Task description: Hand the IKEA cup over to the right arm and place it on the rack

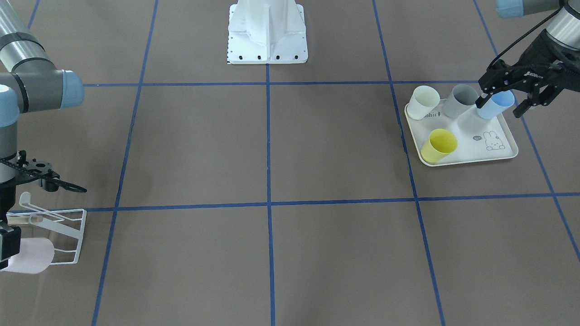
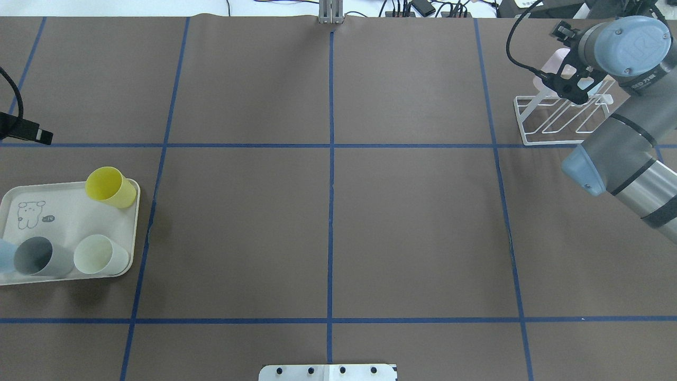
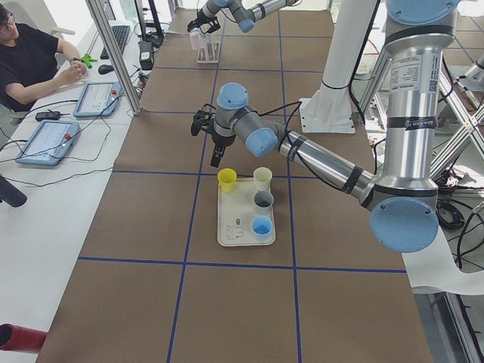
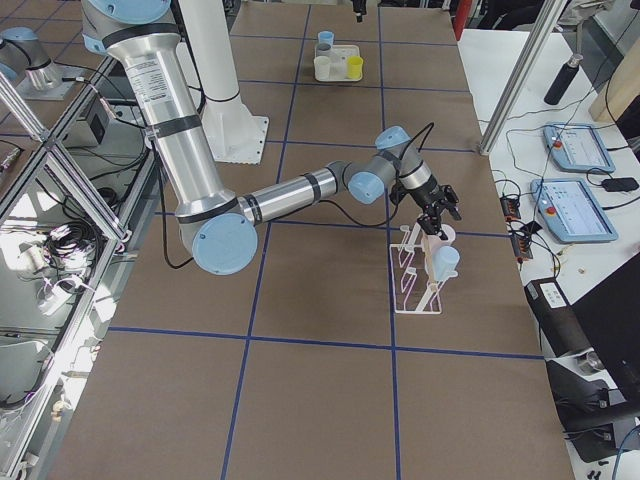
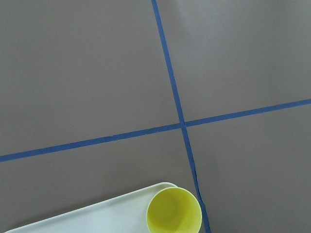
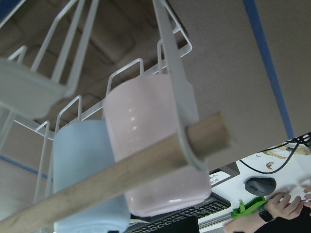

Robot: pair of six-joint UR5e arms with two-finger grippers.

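The pink cup (image 6: 150,145) sits on a prong of the rack (image 6: 167,63), against a pale blue cup (image 6: 82,170) and behind the wooden rod (image 6: 121,179). My right claw (image 4: 441,210) hovers just above it; it is spread. The rack stands near the tabletop's (image 2: 328,222) far edge. A broad stretch of tabletop separates it from the tray (image 1: 466,160), where my left claw (image 1: 500,106) hangs spread, pinching nothing.
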